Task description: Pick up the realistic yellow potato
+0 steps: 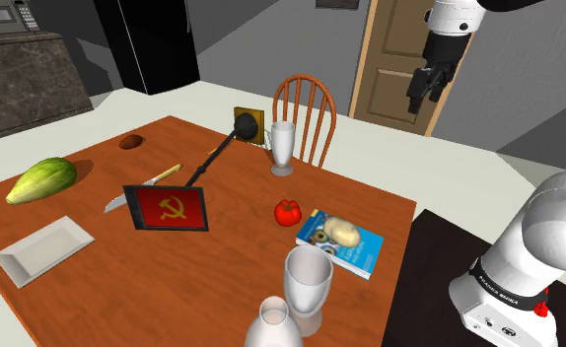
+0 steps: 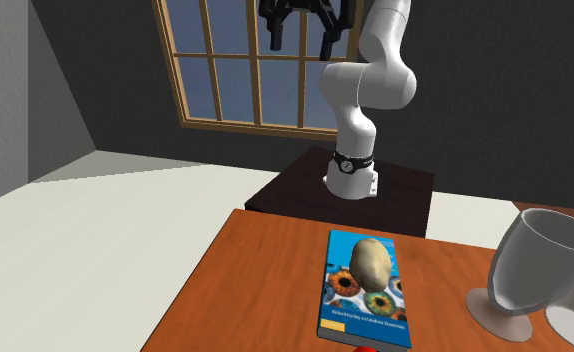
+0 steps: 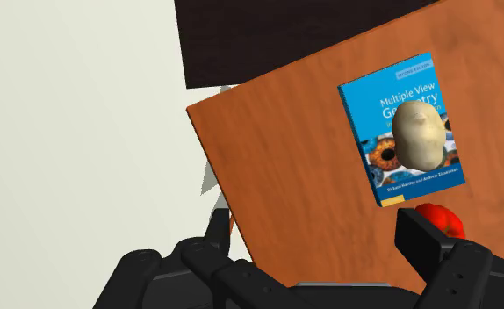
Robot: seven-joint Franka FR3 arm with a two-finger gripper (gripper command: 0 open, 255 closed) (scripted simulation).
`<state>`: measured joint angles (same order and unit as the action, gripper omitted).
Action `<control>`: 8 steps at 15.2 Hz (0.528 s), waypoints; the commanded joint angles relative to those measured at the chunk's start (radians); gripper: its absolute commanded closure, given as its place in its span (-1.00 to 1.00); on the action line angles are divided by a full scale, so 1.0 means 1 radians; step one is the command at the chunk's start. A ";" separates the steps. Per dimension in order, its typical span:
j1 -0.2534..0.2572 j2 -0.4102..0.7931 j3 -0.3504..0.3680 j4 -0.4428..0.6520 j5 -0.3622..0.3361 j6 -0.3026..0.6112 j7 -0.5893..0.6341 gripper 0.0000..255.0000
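Shoulder view: the tool [image 1: 425, 97] hangs high, well apart from the desk [image 1: 222, 271], with its fingers spread. The pale potato [image 1: 342, 232] lies on a blue book [image 1: 368, 251], near a tomato [image 1: 287, 211].

Second exterior view: the tool [image 2: 301, 38] stands wide, well above the potato [image 2: 372, 260].

Wrist view: the potato [image 3: 420, 133] rests on the book [image 3: 391, 97], apart from the black fingers [image 3: 417, 235].

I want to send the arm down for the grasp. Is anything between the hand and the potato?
Nothing visible. The open hand hangs high in free air, and the potato lies exposed on the blue book. The tomato and the nearest glass stand beside the book, not over it.
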<state>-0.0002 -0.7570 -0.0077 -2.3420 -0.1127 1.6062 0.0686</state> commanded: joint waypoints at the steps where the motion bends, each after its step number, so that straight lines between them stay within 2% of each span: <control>1: 0.000 0.000 0.000 0.000 0.000 0.000 0.000 -1.00; 8: 0.057 0.033 0.077 -0.177 0.019 0.226 0.046 -1.00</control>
<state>0.0467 -0.7263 0.0556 -2.4863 -0.0980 1.7932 0.1048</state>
